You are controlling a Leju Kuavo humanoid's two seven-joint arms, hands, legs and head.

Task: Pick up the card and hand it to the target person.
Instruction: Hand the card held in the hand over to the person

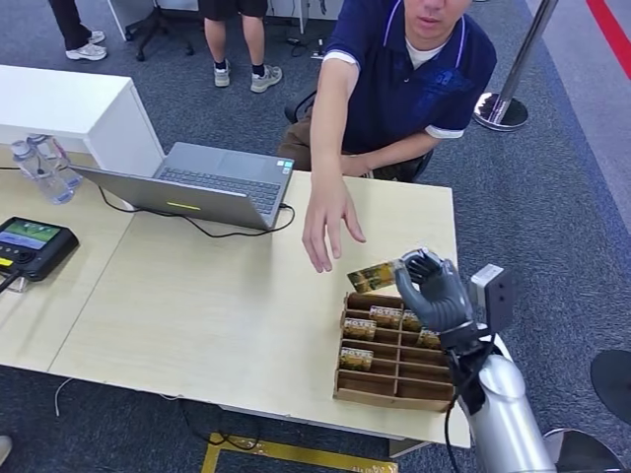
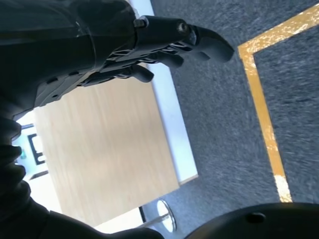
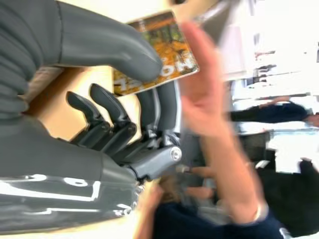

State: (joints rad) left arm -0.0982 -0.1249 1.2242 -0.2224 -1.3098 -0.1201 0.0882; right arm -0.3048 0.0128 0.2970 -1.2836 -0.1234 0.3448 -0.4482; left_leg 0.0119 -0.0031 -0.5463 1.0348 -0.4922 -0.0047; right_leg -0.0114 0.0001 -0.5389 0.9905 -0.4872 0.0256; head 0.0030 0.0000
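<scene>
Orange card [image 1: 371, 277] sits pinched in the right hand [image 1: 430, 289] above the tray [image 1: 394, 392] near the table's right edge, handover under way; next, carry it over the table to the person's hand [image 1: 327, 217].

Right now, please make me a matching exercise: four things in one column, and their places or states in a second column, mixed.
Things:
1. card
2. laptop
3. wooden tray
4. person's hand

Places or states:
A. open, near the table's far edge
B. pinched in the right robot hand
C. reaching over the table toward the card
D. on the table, more cards in its compartments

Pairs: 1-B, 2-A, 3-D, 4-C
</scene>
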